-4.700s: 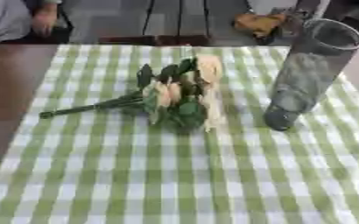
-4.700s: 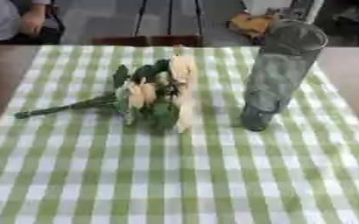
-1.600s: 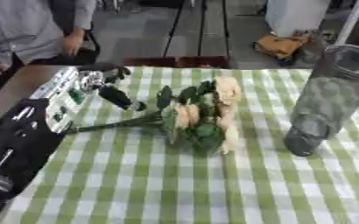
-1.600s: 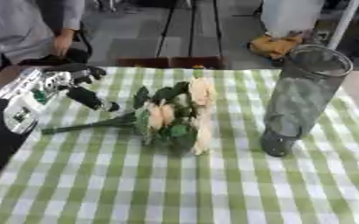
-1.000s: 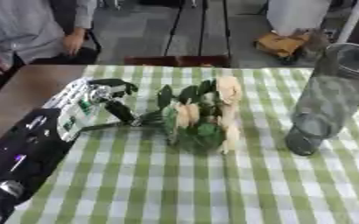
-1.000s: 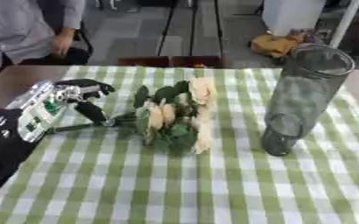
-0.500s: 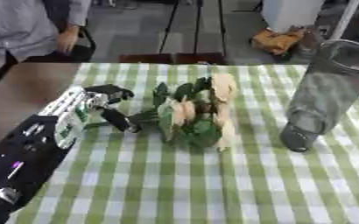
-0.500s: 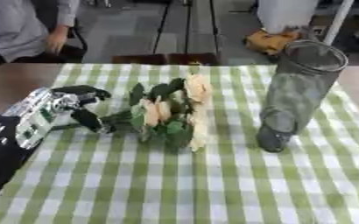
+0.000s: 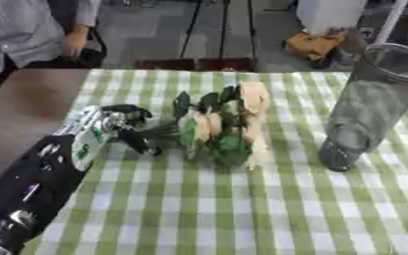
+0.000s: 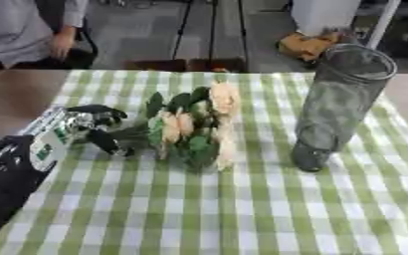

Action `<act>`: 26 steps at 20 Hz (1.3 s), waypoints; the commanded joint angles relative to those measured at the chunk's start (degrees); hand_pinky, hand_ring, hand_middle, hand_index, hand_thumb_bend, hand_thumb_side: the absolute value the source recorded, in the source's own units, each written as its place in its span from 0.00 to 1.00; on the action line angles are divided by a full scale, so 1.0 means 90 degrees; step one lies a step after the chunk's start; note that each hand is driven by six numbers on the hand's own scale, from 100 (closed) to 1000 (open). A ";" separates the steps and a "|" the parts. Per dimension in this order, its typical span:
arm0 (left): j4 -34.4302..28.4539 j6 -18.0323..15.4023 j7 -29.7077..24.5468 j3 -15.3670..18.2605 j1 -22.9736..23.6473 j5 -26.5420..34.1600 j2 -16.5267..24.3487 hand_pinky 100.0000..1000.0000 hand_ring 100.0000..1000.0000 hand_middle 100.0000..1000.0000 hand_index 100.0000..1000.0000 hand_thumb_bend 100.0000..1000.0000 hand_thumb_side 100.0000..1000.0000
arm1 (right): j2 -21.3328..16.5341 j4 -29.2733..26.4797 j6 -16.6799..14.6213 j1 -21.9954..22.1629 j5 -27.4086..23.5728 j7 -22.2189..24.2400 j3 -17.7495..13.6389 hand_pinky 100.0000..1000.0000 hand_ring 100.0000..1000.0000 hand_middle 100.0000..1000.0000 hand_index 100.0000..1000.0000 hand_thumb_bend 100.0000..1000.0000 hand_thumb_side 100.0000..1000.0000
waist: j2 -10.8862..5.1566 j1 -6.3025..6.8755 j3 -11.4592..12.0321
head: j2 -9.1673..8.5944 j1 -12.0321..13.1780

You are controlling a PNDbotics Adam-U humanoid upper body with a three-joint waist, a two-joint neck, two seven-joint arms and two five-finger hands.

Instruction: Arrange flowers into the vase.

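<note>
My left hand point(image 9: 112, 127) comes in from the lower left along a black and silver arm, and I see it lying on the green and white checked cloth point(image 9: 242, 209) that covers most of the desk point(image 9: 25, 107). Its dark fingers point(image 9: 138, 142) are curled in at the stem end of the bunch of flowers point(image 9: 221, 124), with one finger arching above the stems and the thumb pointing down on the near side; I read that as closing around the stems, but the picture is too soft for me to say for sure whether they are gripped or only touched. The bunch lies flat on the cloth near the middle of the desk, stems pointing toward my left hand, cream and pale peach blooms and dark green leaves fanned out to the right. The tallest pale bloom reaches toward the far edge of the cloth. The vase point(image 10: 338, 104), a tall clear glass cylinder, stands upright on the cloth to the right of the flowers, well apart from them, and I can see nothing inside it. My right hand shows in neither view. The bare brown wood of the desk shows along the left side, beyond the edge of the cloth, and my forearm crosses from that wood onto the checks.
</note>
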 commanded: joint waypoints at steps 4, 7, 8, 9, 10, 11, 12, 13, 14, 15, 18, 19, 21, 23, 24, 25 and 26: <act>0.0248 -0.0089 0.0515 0.0190 -0.0126 -0.0093 -0.0040 0.67 0.88 0.86 0.92 0.23 0.34 | -0.0104 -0.0099 -0.0216 -0.0076 -0.0049 -0.0177 -0.0028 0.68 0.79 0.82 0.87 0.00 1.00 | -0.0026 -0.0047 -0.0065 | -0.0001 0.0022; 0.0258 -0.0109 0.0567 0.0192 -0.0168 -0.0115 -0.0033 0.67 0.88 0.86 0.92 0.19 0.34 | -0.0108 -0.0099 -0.0206 -0.0048 -0.0045 -0.0168 -0.0026 0.68 0.79 0.82 0.87 0.00 1.00 | -0.0031 -0.0046 -0.0062 | 0.0019 0.0006; 0.0242 -0.0115 0.0557 0.0181 -0.0184 -0.0135 -0.0027 0.67 0.88 0.86 0.92 0.19 0.34 | -0.0110 -0.0099 -0.0202 -0.0035 -0.0044 -0.0165 -0.0024 0.68 0.79 0.82 0.87 0.00 1.00 | -0.0036 -0.0045 -0.0056 | 0.0028 -0.0001; 0.0225 -0.0123 0.0532 0.0163 -0.0200 -0.0157 -0.0025 0.67 0.88 0.86 0.92 0.18 0.34 | -0.0111 -0.0099 -0.0196 -0.0024 -0.0044 -0.0160 -0.0020 0.68 0.79 0.82 0.87 0.00 1.00 | -0.0042 -0.0039 -0.0046 | 0.0041 0.0000; 0.0209 -0.0132 0.0490 0.0142 -0.0214 -0.0186 -0.0028 0.67 0.88 0.86 0.92 0.17 0.34 | -0.0109 -0.0099 -0.0190 -0.0019 -0.0046 -0.0155 -0.0014 0.68 0.79 0.82 0.87 0.00 1.00 | -0.0045 -0.0033 -0.0038 | 0.0044 0.0008; 0.0195 -0.0144 0.0439 0.0124 -0.0225 -0.0208 -0.0038 0.67 0.88 0.86 0.92 0.16 0.34 | -0.0098 -0.0099 -0.0182 -0.0022 -0.0053 -0.0151 -0.0007 0.68 0.79 0.82 0.87 0.00 1.00 | -0.0046 -0.0028 -0.0034 | 0.0035 0.0018; 0.0182 -0.0155 0.0392 0.0112 -0.0232 -0.0222 -0.0048 0.67 0.88 0.86 0.92 0.16 0.34 | -0.0089 -0.0099 -0.0174 -0.0025 -0.0060 -0.0149 -0.0003 0.68 0.79 0.82 0.87 0.00 1.00 | -0.0045 -0.0025 -0.0032 | 0.0029 0.0022; 0.0176 -0.0165 0.0348 0.0104 -0.0234 -0.0224 -0.0061 0.66 0.88 0.86 0.92 0.16 0.33 | -0.0084 -0.0099 -0.0169 -0.0029 -0.0066 -0.0146 0.0001 0.68 0.79 0.82 0.87 0.00 1.00 | -0.0043 -0.0024 -0.0034 | 0.0027 0.0024; 0.0178 -0.0173 0.0304 0.0097 -0.0235 -0.0225 -0.0074 0.66 0.88 0.86 0.92 0.17 0.33 | -0.0083 -0.0099 -0.0166 -0.0032 -0.0072 -0.0144 0.0005 0.68 0.79 0.82 0.87 0.00 1.00 | -0.0040 -0.0022 -0.0038 | 0.0024 0.0024; 0.0184 -0.0178 0.0276 0.0096 -0.0236 -0.0224 -0.0090 0.65 0.87 0.85 0.90 0.16 0.32 | -0.0082 -0.0099 -0.0165 -0.0038 -0.0077 -0.0141 0.0008 0.68 0.79 0.82 0.87 0.00 1.00 | -0.0032 -0.0022 -0.0049 | 0.0022 0.0028; 0.0210 -0.0200 0.0282 0.0113 -0.0246 -0.0198 -0.0128 0.62 0.84 0.82 0.86 0.16 0.30 | -0.0080 -0.0099 -0.0165 -0.0047 -0.0085 -0.0143 0.0002 0.68 0.79 0.82 0.87 0.00 1.00 | -0.0011 -0.0026 -0.0088 | 0.0021 0.0034; 0.0223 -0.0209 0.0294 0.0122 -0.0252 -0.0180 -0.0139 0.61 0.83 0.81 0.84 0.17 0.27 | -0.0081 -0.0099 -0.0165 -0.0046 -0.0085 -0.0146 -0.0002 0.68 0.79 0.82 0.87 0.00 1.00 | -0.0003 -0.0026 -0.0102 | 0.0030 0.0039; 0.0274 -0.0217 0.0314 0.0146 -0.0275 -0.0143 -0.0163 0.60 0.81 0.79 0.79 0.17 0.26 | -0.0080 -0.0099 -0.0165 -0.0051 -0.0082 -0.0151 -0.0008 0.68 0.79 0.82 0.87 0.00 1.00 | 0.0016 -0.0019 -0.0131 | 0.0034 0.0060; 0.0335 -0.0219 0.0340 0.0167 -0.0302 -0.0150 -0.0188 0.58 0.77 0.73 0.73 0.18 0.25 | -0.0073 -0.0099 -0.0165 -0.0063 -0.0087 -0.0152 -0.0007 0.68 0.79 0.82 0.87 0.00 1.00 | 0.0036 -0.0011 -0.0162 | 0.0030 0.0079; 0.0365 -0.0218 0.0351 0.0178 -0.0317 -0.0158 -0.0201 0.57 0.76 0.71 0.72 0.18 0.25 | -0.0070 -0.0099 -0.0164 -0.0070 -0.0093 -0.0151 -0.0006 0.68 0.78 0.82 0.87 0.00 1.00 | 0.0046 -0.0006 -0.0178 | 0.0034 0.0082; 0.0393 -0.0216 0.0361 0.0189 -0.0334 -0.0172 -0.0215 0.55 0.74 0.65 0.70 0.19 0.25 | -0.0068 -0.0099 -0.0164 -0.0080 -0.0100 -0.0150 -0.0006 0.68 0.78 0.82 0.87 0.00 1.00 | 0.0058 0.0000 -0.0192 | 0.0046 0.0083; 0.0422 -0.0212 0.0371 0.0201 -0.0351 -0.0189 -0.0227 0.54 0.72 0.63 0.69 0.18 0.25 | -0.0068 -0.0099 -0.0166 -0.0089 -0.0105 -0.0148 -0.0006 0.68 0.78 0.82 0.87 0.00 1.00 | 0.0070 0.0007 -0.0207 | 0.0061 0.0083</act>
